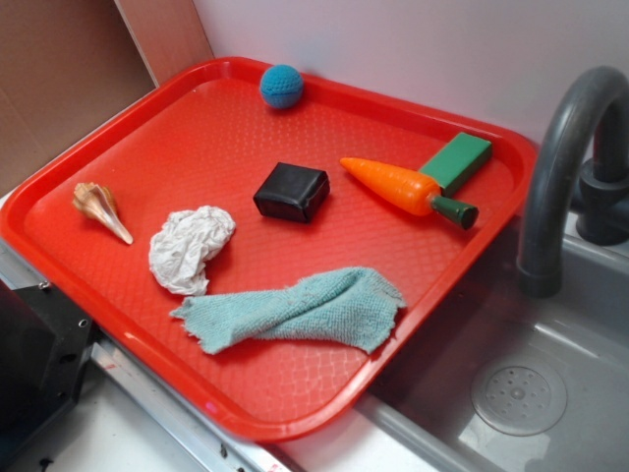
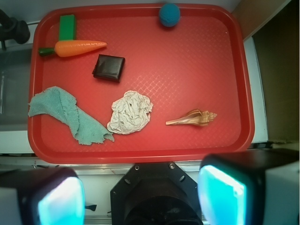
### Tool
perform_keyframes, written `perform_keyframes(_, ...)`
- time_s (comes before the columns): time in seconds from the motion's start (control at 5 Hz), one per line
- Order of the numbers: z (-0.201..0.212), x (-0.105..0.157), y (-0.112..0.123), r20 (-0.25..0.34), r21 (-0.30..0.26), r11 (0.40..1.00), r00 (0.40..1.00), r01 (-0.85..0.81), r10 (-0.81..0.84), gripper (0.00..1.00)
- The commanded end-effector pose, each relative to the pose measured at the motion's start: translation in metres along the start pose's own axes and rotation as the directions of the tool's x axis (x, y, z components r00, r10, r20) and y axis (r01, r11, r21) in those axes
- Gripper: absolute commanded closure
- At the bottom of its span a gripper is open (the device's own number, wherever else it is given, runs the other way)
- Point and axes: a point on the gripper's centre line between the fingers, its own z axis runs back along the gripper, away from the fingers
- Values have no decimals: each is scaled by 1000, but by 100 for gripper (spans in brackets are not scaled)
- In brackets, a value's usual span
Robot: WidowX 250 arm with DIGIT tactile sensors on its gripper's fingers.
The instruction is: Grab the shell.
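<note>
The shell (image 1: 99, 207) is a small tan-and-cream spiral with a pale point, lying flat near the left rim of the red tray (image 1: 246, 418). In the wrist view the shell (image 2: 194, 118) lies right of centre, its point aimed left. My gripper (image 2: 140, 197) hangs high above, off the tray's near edge, open, its two cyan pads (image 2: 61, 201) far apart with nothing between them. The exterior view does not show the gripper.
On the tray lie a crumpled white paper wad (image 2: 131, 112), a teal cloth (image 2: 65, 114), a black block (image 2: 109, 68), a toy carrot (image 2: 75, 47), a green block (image 2: 67, 26) and a blue ball (image 2: 169, 14). A sink with a grey faucet (image 1: 562, 167) sits right.
</note>
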Motion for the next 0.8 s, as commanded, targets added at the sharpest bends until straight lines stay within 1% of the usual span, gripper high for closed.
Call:
perform_keyframes(0.0, 0, 0, 0, 0, 0, 1000, 1000, 0, 0, 0)
perform_keyframes(0.2, -19, 8, 13, -9, 50, 998, 1000, 27, -26, 0)
perform_keyframes(0.4, -40, 18, 27, -41, 127, 992, 999, 18, -13, 0)
perform_keyframes(0.6, -64, 32, 46, -67, 174, 975, 990, 136, -126, 0)
